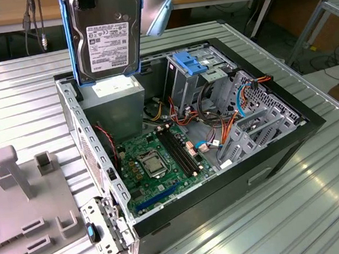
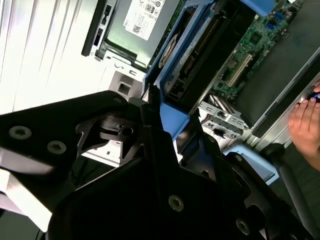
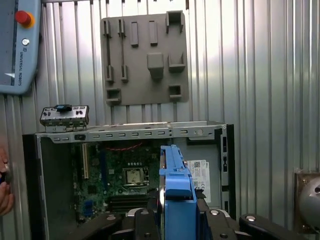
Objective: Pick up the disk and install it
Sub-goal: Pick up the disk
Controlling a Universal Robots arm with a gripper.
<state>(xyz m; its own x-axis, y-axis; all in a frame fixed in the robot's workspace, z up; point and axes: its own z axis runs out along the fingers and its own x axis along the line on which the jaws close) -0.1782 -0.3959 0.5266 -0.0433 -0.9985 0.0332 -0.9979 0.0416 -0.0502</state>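
**Hazards With the Disk Held Over the Open Case**

My gripper [image 3: 176, 212] is clamped on the upper end of the silver-grey rectangular metal disk [image 1: 107, 39] with blue plastic side rails. The disk hangs upright beneath it, above the grey power-supply box [image 1: 116, 108] inside the open black computer case [image 1: 224, 185].

Hazard 1: in my judgement, a tilted descent could knock the disk against that box, the case wall or the metal drive cage [image 1: 197, 69].

Hazard 2: a person's hand [image 2: 307, 125] is just beside the case; arm travel could strike it.

The disk [image 1: 109, 39] hangs upright above the open computer case [image 1: 184, 213], label showing
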